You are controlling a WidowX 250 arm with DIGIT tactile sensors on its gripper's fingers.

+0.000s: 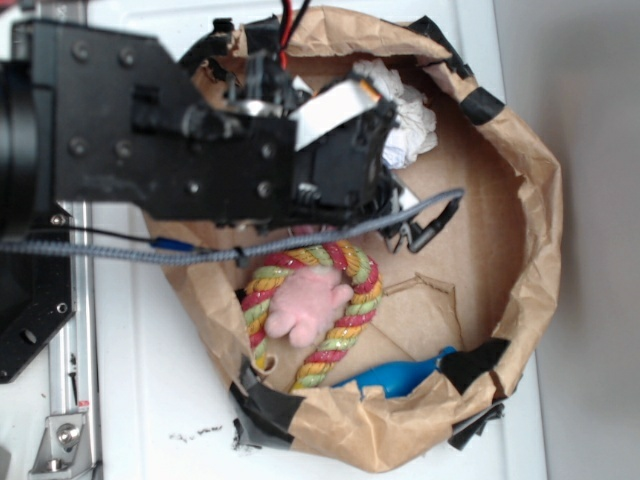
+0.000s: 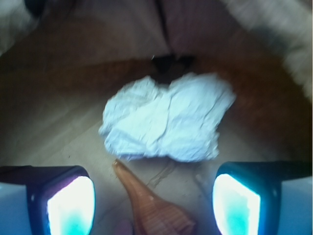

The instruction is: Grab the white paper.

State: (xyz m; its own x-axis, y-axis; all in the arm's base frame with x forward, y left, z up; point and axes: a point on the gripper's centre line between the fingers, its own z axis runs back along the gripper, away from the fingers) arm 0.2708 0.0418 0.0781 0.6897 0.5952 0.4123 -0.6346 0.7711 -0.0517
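Pincer (image 2: 154, 203): spread wide, gripping nothing.
White paper (image 2: 168, 117): crumpled on the bag floor, beyond the fingertips.
Seashell (image 2: 154, 208): between the fingers, beside the paper.

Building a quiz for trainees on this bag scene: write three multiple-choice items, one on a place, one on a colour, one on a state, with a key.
1. In the wrist view, where does the crumpled white paper wad lie?
A. Ahead of the gripper, beyond the brown pointed seashell
B. Clamped between the fingers
C. Outside the brown paper bag

2. What colour is the plush toy inside the multicoloured rope ring?
A. Green
B. Pink
C. Black

3. How does the gripper stand?
A. Shut on the paper
B. Shut on the shell
C. Open, holding nothing

Key: 1 A, the wad sits past the shell, clear of both fingers. 2 B, the exterior view shows it pink. 3 C, the fingers stand wide apart with the shell between them.
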